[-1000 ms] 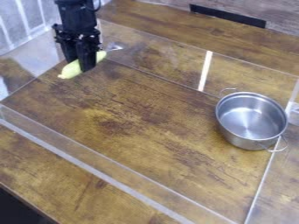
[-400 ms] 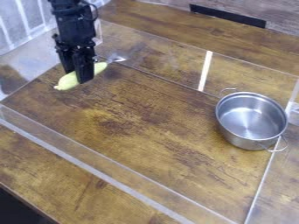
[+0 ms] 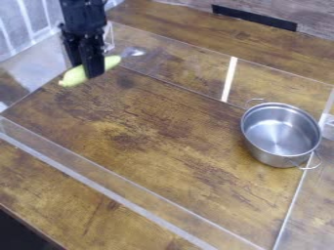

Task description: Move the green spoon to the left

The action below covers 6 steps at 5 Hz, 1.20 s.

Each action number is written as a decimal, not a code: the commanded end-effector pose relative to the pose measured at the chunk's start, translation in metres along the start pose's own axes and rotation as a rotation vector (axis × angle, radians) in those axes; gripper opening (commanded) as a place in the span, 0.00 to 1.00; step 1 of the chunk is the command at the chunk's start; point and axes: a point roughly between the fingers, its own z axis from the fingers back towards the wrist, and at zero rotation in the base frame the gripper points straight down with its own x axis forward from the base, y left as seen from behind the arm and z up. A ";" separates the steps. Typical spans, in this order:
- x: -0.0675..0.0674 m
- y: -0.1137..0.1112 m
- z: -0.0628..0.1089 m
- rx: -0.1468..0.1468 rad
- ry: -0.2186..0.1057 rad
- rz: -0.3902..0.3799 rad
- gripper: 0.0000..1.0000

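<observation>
The green spoon [image 3: 86, 70] is pinched crosswise between the black fingers [image 3: 86, 66] of the robot arm at the far left of the wooden worktop [image 3: 156, 127], its yellow-green handle jutting out on both sides. The carry appears barely begun. The spoon is still gripped and slightly raised, well apart from the steel pot [image 3: 280, 133] at right.

Soft, even light; a white streak of glare runs down the clear plastic wall [image 3: 229, 78], the round steel pot [image 3: 280, 133] gleams, and everything looks slightly grainy and soft.
</observation>
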 end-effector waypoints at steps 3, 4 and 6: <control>-0.010 -0.028 0.046 0.006 -0.086 -0.158 0.00; -0.014 -0.040 0.031 -0.019 -0.085 -0.196 0.00; -0.012 -0.020 0.038 -0.023 -0.134 -0.100 0.00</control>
